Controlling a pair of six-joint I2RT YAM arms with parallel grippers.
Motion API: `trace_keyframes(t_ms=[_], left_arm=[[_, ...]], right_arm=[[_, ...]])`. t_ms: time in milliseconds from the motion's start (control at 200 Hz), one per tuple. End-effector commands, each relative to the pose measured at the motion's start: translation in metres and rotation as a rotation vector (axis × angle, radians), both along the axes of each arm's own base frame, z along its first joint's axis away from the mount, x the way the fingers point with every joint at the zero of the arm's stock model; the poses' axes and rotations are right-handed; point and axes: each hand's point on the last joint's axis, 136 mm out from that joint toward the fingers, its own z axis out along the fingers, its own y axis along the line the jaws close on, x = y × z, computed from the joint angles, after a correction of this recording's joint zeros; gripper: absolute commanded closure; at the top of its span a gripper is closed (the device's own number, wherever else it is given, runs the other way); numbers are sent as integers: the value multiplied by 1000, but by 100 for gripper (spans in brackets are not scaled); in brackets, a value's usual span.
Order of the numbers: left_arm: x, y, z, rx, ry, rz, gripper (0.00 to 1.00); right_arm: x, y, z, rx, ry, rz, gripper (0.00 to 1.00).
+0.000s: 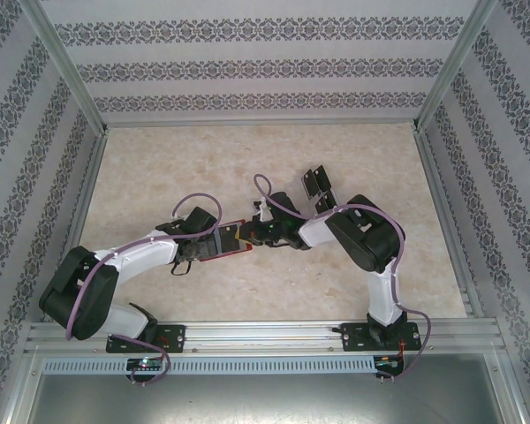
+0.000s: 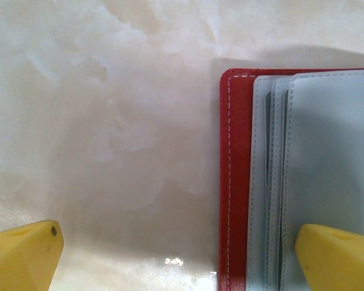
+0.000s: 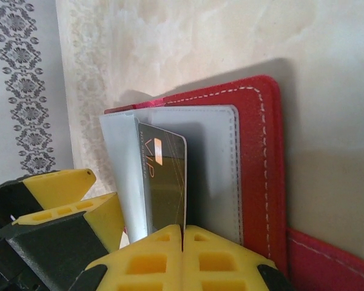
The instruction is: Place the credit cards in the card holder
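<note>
Work is only partly done. One black card (image 3: pixel 165 182) stands part way in a grey pocket (image 3: pixel 215 163) of the red card holder (image 3: pixel 262 151), pinched by the right hand (image 3: pixel 182 242). The left hand (image 2: pixel 179 254) is spread wide over the holder's edge. More cards (image 1: pixel 317 184) lie nearby on the counter (image 1: pixel 159 168).

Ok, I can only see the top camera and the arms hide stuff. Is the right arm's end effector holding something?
Observer: Yes, the right end effector is shut on a thin black rectangular card with VIP printed on it.
Operator: Is it inside the wallet?
Observer: It stands among the grey plastic sleeves of the open red folding wallet; whether it sits in a pocket, I cannot tell.
Operator: And the left one?
Observer: The left end effector is open, one yellow finger over the sleeves, the other over the pale marbled tabletop.
</note>
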Motion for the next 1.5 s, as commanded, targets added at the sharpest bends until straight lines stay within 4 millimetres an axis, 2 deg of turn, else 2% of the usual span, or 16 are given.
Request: trace_keyframes(t_ms=[0,155,370,500,754,839,959,1099,1244,1494], left_arm=[[-23,16,-15,50,87,17,0],[-25,21,-12,62,80,39,0],[-18,28,8,79,13,75,0],[-2,17,15,52,-20,57,0],[22,-4,12,-8,-57,7,0],[17,-1,5,20,-14,11,0],[-2,14,-6,73,51,48,0],[-17,25,-10,98,72,76,0],[-22,29,-10,102,74,82,0],[-24,30,-13,104,78,85,0]], right_arm=[[-11,-2,-22,-71,52,52,100],[-9,2,-23,-79,52,71,100],[-8,0,-25,-83,55,67,100],[-7,1,-23,-80,51,69,100],[-7,0,-24,-85,52,67,100],[-7,1,-23,-82,51,69,100],[-4,-1,-22,-85,49,66,100],[0,-8,-25,-104,56,49,100],[1,-16,-26,-116,61,31,100],[-1,-18,-29,-124,68,33,100]])
